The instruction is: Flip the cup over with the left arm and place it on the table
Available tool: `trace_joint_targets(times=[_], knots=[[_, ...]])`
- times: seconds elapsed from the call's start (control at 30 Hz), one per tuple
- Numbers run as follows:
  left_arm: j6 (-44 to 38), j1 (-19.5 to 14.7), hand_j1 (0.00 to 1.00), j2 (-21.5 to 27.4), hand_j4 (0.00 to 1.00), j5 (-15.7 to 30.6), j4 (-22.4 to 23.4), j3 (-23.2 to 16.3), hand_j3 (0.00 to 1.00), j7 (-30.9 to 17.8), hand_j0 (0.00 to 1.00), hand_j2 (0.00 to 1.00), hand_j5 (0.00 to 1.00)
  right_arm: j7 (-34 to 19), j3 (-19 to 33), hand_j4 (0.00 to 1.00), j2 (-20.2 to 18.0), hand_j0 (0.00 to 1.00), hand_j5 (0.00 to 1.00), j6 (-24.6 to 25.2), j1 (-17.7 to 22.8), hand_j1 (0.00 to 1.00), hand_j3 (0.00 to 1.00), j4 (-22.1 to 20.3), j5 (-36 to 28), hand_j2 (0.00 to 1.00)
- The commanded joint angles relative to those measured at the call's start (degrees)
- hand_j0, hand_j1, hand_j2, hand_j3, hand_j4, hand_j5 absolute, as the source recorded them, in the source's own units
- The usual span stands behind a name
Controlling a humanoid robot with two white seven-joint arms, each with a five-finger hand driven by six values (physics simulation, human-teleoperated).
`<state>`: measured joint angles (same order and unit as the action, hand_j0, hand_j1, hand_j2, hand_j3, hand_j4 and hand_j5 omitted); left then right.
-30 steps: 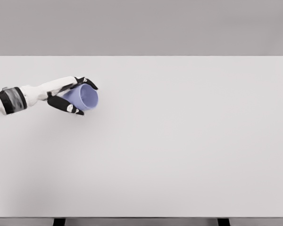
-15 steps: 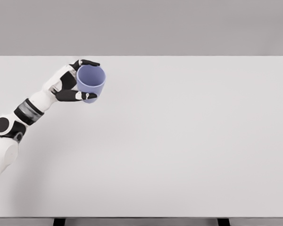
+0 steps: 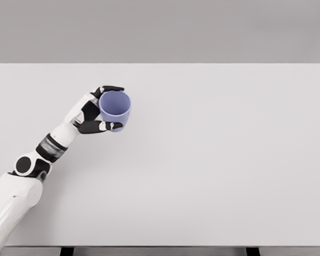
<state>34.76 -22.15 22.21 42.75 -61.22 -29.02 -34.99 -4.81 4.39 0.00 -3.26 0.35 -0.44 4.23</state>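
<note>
Since the earlier frames, left hand (image 3: 96,113) and cup (image 3: 115,109) have shifted rightward and nearer the camera; a second ago the cup lay on its side with the mouth facing right, half a second ago it was already mouth-up nearer the table's far edge. More of the left arm (image 3: 21,181) now shows, upper arm entering at the lower left corner.

Cup: lavender, upright or nearly so, open mouth up and tipped slightly toward the camera, inside wall visible. Cannot tell whether its base touches the table (image 3: 213,170) or hangs just above it; base partly hidden by the thumb.

Hand relative to cup: hand sits on the cup's left side, clasped around it. Black fingers (image 3: 111,88) wrap over the far side at the rim; thumb (image 3: 100,127) crosses the near side low on the wall. Palm against the left wall. Grasp is closed on the cup.

Position on table: left-centre portion, well apart from the far edge and from the left edge, well apart from the near edge too.

Room: broad white surface to the right and toward the camera, nothing else on it. Two dark table legs (image 3: 67,251) show below the near edge. Right arm out of view.
</note>
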Motion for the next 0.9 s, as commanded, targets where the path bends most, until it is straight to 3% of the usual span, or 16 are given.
trace_joint_targets(times=[0.0, 0.07, 0.17, 0.2, 0.63, 0.87], knots=[[0.2, 0.0, 0.71, -0.6, 0.71, -0.3, 0.0, 0.0, 0.71, 0.0, 0.71, 0.71, 0.71, 0.0, 0.0, 1.00, 0.0, 1.00, 1.00, 0.0, -0.1, 1.00, 1.00, 0.0, 0.0, 1.00], [0.2, 0.0, 0.74, -0.7, 0.74, -0.4, 0.0, 0.0, 0.74, 0.0, 0.74, 0.74, 0.74, 0.0, 0.0, 1.00, 0.0, 1.00, 1.00, 0.0, -0.1, 1.00, 1.00, 0.0, 0.0, 1.00], [0.2, 0.0, 0.97, -0.9, 0.97, -0.4, 0.0, 0.0, 0.97, 0.0, 0.97, 0.97, 0.97, 0.0, 0.0, 1.00, 0.0, 1.00, 1.00, 0.0, 0.0, 1.00, 1.00, 0.0, 0.0, 1.00], [0.2, 0.0, 1.00, -0.9, 1.00, -0.5, 0.0, 0.0, 1.00, 0.0, 1.00, 1.00, 1.00, 0.0, 0.0, 1.00, 0.0, 1.00, 1.00, 0.0, -0.1, 1.00, 1.00, 0.0, 0.0, 1.00], [0.2, 0.0, 1.00, -1.1, 1.00, -0.1, -0.9, 0.2, 1.00, 0.0, 1.00, 1.00, 1.00, 0.0, 0.0, 1.00, 0.0, 1.00, 1.00, 0.0, -0.1, 1.00, 1.00, 0.0, 0.0, 1.00], [0.2, -0.9, 1.00, 1.7, 1.00, -0.1, -1.4, 3.4, 1.00, 0.0, 1.00, 1.00, 1.00, 0.0, 0.0, 1.00, 0.0, 1.00, 1.00, 0.0, -0.1, 1.00, 1.00, 0.0, 0.0, 1.00]])
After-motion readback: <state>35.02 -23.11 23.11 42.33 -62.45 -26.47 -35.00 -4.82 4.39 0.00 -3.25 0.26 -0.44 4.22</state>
